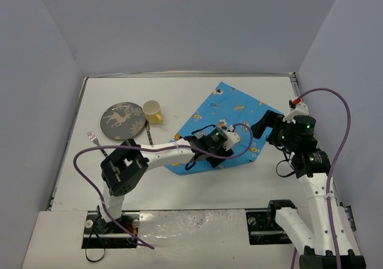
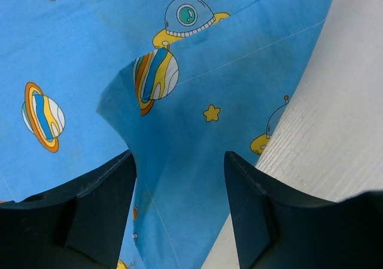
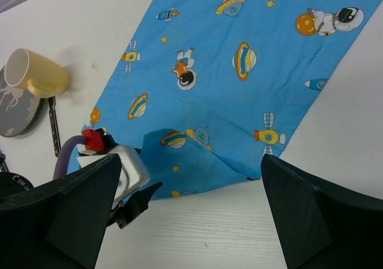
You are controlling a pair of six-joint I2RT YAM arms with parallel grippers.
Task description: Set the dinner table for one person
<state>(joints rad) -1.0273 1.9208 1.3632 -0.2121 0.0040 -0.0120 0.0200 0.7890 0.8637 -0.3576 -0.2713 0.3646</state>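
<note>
The white dinner table (image 1: 179, 185) carries a blue cartoon-printed cloth (image 1: 227, 110) in its middle. The cloth's near edge is folded back on itself (image 3: 197, 155). My left gripper (image 1: 230, 142) is low over that near edge, open, and a raised fold of cloth (image 2: 179, 131) lies between its fingers (image 2: 114, 191). My right gripper (image 1: 263, 125) hovers above the cloth's right corner, open wide and empty. In the right wrist view the cloth (image 3: 239, 53) and the left gripper (image 3: 128, 191) show between its fingers (image 3: 311, 209).
A dark round plate with a deer print (image 1: 122, 120) sits at the left. A yellow mug (image 1: 152, 112) lies beside it, a knife (image 1: 148, 134) just below, and a fork (image 1: 94, 140) further left. Walls close in the table's sides and back.
</note>
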